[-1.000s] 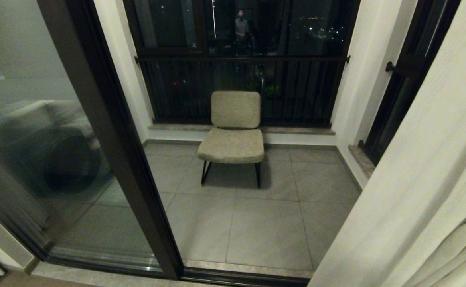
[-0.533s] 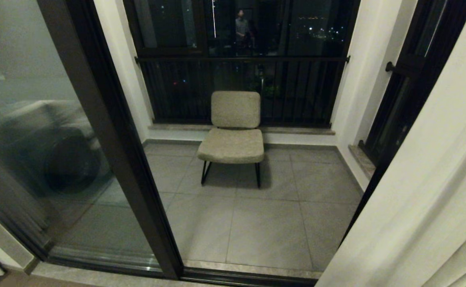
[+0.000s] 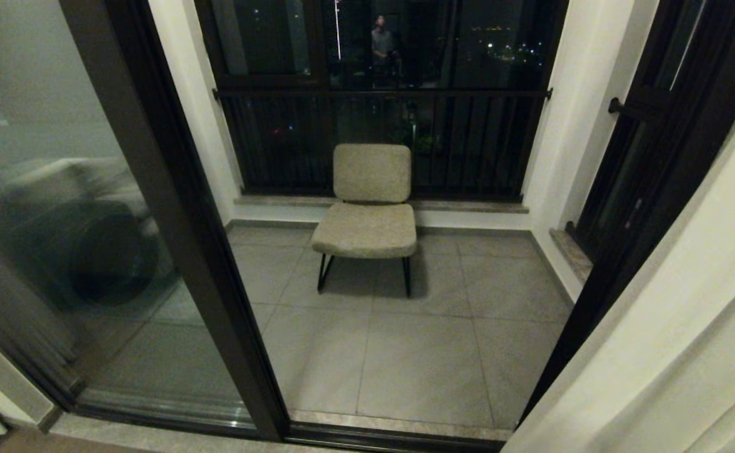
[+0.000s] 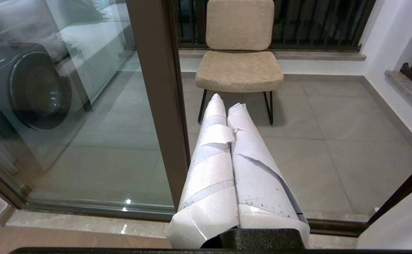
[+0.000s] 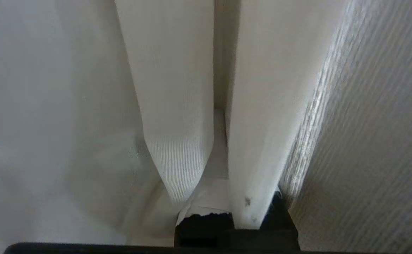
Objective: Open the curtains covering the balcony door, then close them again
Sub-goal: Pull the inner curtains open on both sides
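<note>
While the curtains (image 3: 669,327) hang gathered at the right edge of the head view, they appear as a broad cream-white panel slanting from upper right to lower centre, smooth and matte, with a few long soft folds near the bottom corner. In the right wrist view the same fabric (image 5: 177,106) fills the picture: thick rounded pleats with a fine ribbed weave, and beside them a thinner layer with a streaked, sheer sheen. The right gripper (image 5: 223,148) is buried among these pleats, its white-wrapped fingers closed; cloth lies against and over them, but whether any is pinched between them cannot be told.

The balcony door (image 3: 172,207) stands left of centre: a tall dark brown frame, straight-edged and glossy, holding a glass pane that shows a blurred washing machine (image 3: 78,245) behind it. The doorway is uncovered, showing grey matte floor tiles (image 3: 418,365), a padded beige chair (image 3: 370,207) with a coarse nubby cover and thin black legs, and a black-railed window (image 3: 380,100) reflecting a standing person.

The left gripper (image 4: 227,100), fingers wrapped in wrinkled white tape and pressed together, empty, points toward the chair.
</note>
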Available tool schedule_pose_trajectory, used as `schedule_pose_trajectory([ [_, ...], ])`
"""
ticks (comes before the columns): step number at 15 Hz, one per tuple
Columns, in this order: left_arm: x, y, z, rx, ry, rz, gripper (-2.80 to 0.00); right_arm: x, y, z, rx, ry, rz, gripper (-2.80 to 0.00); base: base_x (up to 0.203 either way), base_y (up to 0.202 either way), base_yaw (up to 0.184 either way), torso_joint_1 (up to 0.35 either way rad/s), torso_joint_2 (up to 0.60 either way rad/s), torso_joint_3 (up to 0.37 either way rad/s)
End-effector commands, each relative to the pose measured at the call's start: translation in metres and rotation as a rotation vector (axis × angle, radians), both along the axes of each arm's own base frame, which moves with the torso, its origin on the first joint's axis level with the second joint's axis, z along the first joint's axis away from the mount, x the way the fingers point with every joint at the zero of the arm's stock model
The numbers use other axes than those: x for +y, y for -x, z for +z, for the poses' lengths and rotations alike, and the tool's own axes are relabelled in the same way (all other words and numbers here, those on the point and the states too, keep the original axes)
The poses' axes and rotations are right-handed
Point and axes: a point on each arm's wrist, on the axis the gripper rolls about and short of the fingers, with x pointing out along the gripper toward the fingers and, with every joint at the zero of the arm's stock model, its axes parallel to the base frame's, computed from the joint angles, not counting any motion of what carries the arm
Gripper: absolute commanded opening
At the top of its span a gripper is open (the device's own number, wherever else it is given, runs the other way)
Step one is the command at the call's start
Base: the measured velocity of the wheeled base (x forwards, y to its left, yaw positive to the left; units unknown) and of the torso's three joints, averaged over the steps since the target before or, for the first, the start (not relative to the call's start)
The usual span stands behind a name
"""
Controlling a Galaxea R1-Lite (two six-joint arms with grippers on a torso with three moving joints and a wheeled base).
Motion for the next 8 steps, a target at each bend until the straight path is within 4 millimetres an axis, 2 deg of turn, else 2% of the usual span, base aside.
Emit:
schedule_pose_trajectory([
  [1, 0.0, 0.0, 0.0, -0.001, 0.0, 0.0, -2.8, -0.025, 0.01, -0.014, 0.011, -0.02, -0.051, -2.8, 0.0, 0.0, 0.0, 0.0, 0.0, 0.0],
  [4, 0.0, 0.0, 0.0, -0.001, 0.0, -0.001, -2.8, -0.038, 0.02, -0.015, 0.009, -0.012, -0.084, -2.8, 0.0, 0.0, 0.0, 0.0, 0.0, 0.0],
  [8, 0.0, 0.0, 0.0, -0.001, 0.0, 0.0, -2.8, -0.026, 0.022, -0.003, 0.022, 0.025, 0.016, -2.8, 0.0, 0.0, 0.0, 0.0, 0.0, 0.0],
])
